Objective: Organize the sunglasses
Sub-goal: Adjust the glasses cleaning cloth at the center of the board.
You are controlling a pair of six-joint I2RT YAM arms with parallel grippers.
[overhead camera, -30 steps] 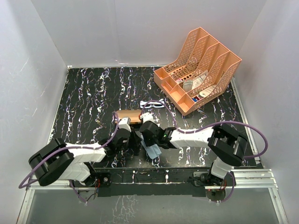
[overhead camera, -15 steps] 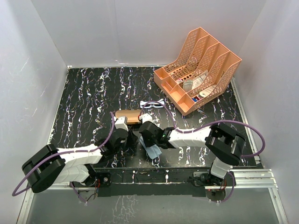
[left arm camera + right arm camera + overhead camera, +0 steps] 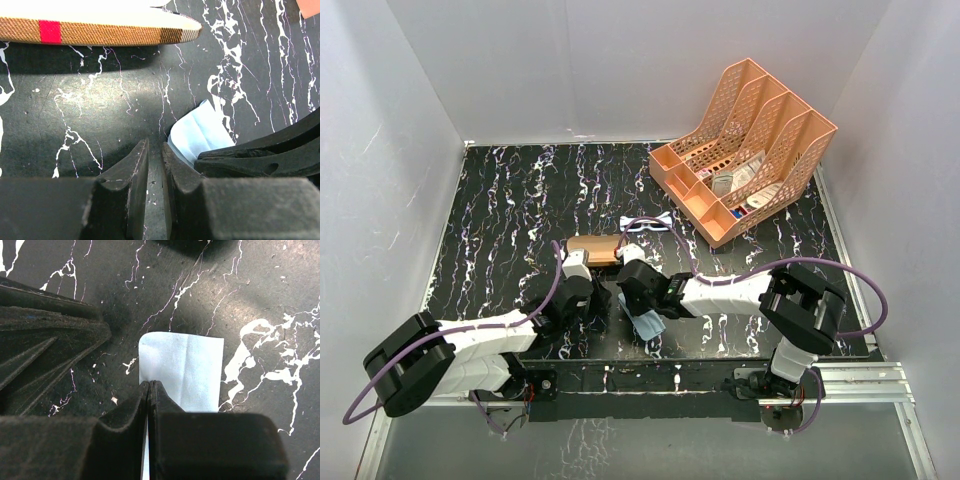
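The sunglasses (image 3: 647,223) lie flat on the black marbled surface (image 3: 500,220) just above the middle of the overhead frame. They sit between the brown plaid case (image 3: 594,249) at their lower left and the orange file organizer (image 3: 740,150) at the upper right, near both and touching neither as far as I can see. Their long axis runs left to right, the right end tipped slightly upward in the frame. I cannot make out which way the temples fold; the pair is too small here.

Only the overhead camera gives me the sunglasses. The wrist views show detail that it lacks. On the left wrist camera, the left claw (image 3: 155,145) hangs low over the surface with its fingers nearly together. A thin slit of bare marble shows between them and nothing is in it. The case's edge runs along the top of that frame, cut off.

On the right wrist camera, the right claw (image 3: 149,385) is pressed together just inside the left edge of the light blue cloth (image 3: 185,370), pinching it. Much of the cloth lies flat on the surface beyond the tips. From overhead, both claws sit side by side below the case, and the right arm hides most of the cloth.
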